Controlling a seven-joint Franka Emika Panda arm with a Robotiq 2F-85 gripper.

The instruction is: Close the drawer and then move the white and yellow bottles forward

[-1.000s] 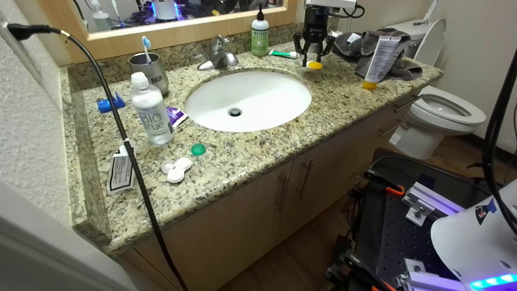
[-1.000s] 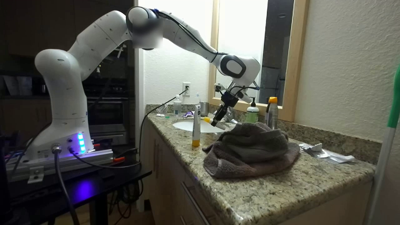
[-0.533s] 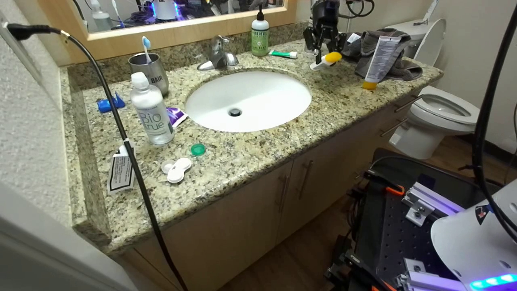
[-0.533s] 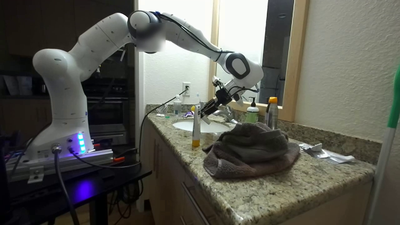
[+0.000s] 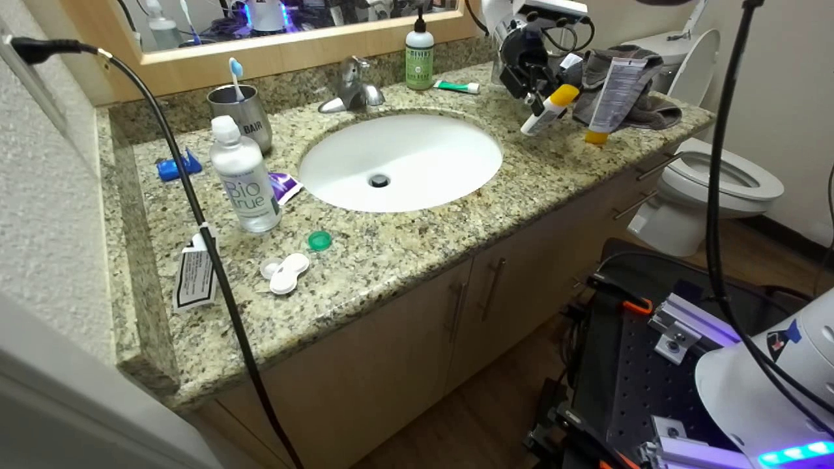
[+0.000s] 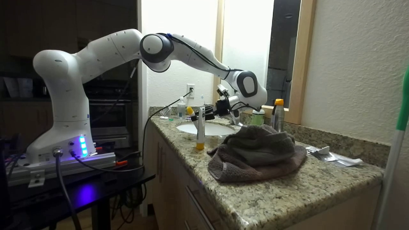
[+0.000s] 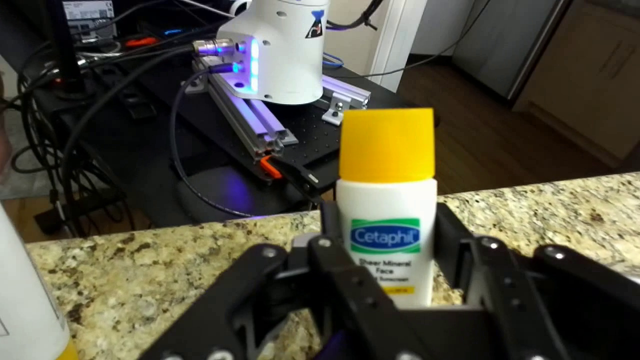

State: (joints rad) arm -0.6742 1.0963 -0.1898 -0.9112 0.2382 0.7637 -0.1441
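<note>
My gripper (image 7: 385, 220) is shut on a white bottle with a yellow cap (image 7: 390, 200), its pads on both sides of the white body. In an exterior view this bottle (image 5: 539, 122) leans, cap up, low by the sink's right side. I cannot tell whether its base touches the counter. Close by, a white tube with a yellow cap (image 5: 614, 98) stands cap down; in an exterior view the tube (image 6: 200, 124) partly covers the bottle and fingertips. Under the counter the drawer (image 6: 204, 209) looks flush with the cabinet, though that front is dark.
A dark grey towel (image 6: 252, 153) lies beside the tube, with a yellow-topped spray bottle (image 6: 279, 115) behind it. The sink (image 5: 401, 163), a green soap bottle (image 5: 419, 58) and a toothpaste tube (image 5: 456, 86) sit nearby. The counter's front edge (image 6: 191, 172) runs past the tube.
My gripper has swung from pointing down to nearly level. The held bottle has moved off the counter's back area toward the front edge and tube, and tipped from lying flat to more upright.
</note>
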